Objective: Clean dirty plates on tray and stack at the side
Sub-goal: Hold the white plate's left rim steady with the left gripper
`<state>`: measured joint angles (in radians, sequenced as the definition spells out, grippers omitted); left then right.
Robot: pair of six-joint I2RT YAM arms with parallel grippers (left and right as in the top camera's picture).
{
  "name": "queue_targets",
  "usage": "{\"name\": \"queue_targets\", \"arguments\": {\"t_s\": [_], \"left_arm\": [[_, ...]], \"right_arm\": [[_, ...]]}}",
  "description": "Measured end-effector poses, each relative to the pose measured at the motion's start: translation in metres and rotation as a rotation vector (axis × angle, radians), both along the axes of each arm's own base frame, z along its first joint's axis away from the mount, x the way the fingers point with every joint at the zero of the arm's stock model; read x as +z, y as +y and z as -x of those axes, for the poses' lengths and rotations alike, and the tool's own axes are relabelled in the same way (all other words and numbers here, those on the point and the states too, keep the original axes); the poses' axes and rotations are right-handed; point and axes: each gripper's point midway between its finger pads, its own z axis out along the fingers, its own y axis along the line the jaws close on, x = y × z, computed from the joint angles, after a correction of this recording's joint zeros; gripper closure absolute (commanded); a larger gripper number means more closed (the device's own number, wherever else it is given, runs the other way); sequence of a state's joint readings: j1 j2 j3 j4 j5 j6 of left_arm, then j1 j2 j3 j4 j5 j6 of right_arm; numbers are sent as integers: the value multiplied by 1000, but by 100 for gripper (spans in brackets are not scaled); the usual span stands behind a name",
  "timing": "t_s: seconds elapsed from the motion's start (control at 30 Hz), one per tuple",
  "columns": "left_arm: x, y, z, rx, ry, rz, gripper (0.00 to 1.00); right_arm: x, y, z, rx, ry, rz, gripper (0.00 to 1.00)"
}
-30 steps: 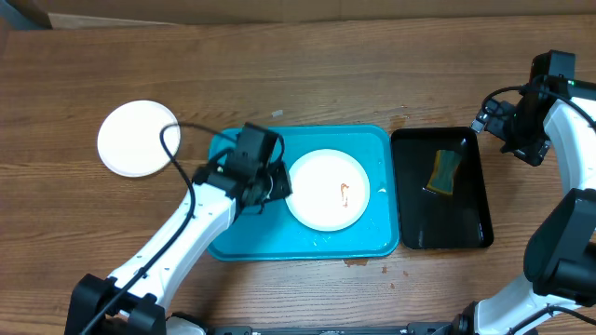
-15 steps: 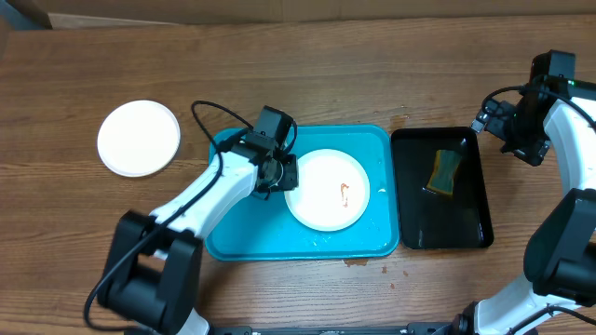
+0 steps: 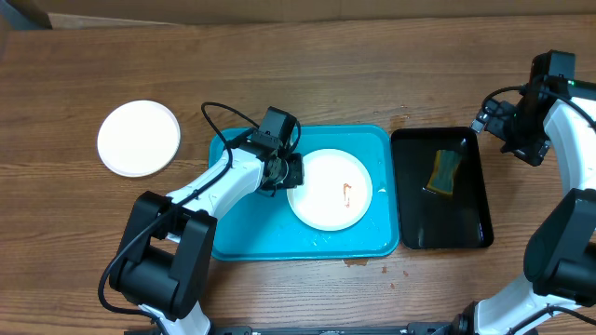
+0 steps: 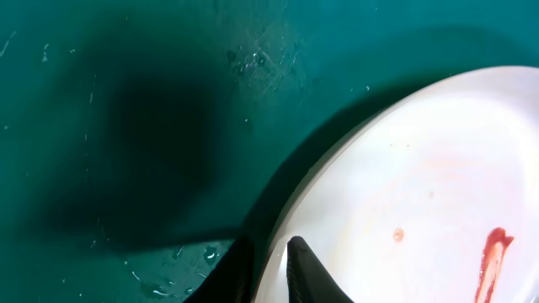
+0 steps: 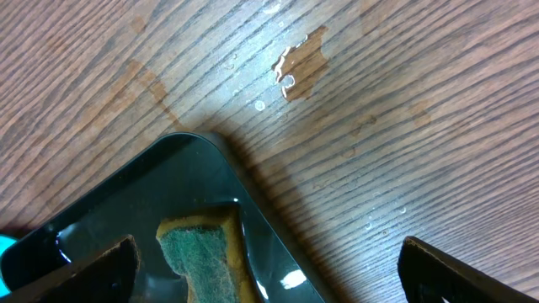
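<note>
The left jaws are closing on the near rim of the smeared plate (image 3: pixel 321 200) lying in the tray (image 3: pixel 244 237), with no firm hold yet; the right jaws hang open near the sponge (image 3: pixel 445 171).

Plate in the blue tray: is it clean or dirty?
Dirty. The plate lying in the tray has a red smear near its middle; the left wrist view shows it too.

**One dirty, one clean**

The smeared plate (image 3: pixel 329 189), white with a thin reddish streak right of its centre, lies in the middle of the wet turquoise tray (image 3: pixel 244 240). The clean plate (image 3: pixel 139 138), plain white, rests on the bench (image 3: pixel 307 74), well left of the tray.
</note>
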<state>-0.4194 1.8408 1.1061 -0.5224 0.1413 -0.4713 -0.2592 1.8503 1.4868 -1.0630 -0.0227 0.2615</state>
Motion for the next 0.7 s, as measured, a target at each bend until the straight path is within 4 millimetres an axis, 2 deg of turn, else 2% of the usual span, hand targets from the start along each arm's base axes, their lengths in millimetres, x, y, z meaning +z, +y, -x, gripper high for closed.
{"name": "queue_targets", "arguments": {"t_s": [0.2,0.53,0.7], "left_arm": [[0,1,0,1,-2,-3,96],[0,1,0,0,-1,-4,96],[-1,1,1,-18,1,-11,87]], "right_arm": [[0,0,0,0,0,0,0],[0,0,0,0,0,0,0],[0,0,0,0,1,0,0]]}}
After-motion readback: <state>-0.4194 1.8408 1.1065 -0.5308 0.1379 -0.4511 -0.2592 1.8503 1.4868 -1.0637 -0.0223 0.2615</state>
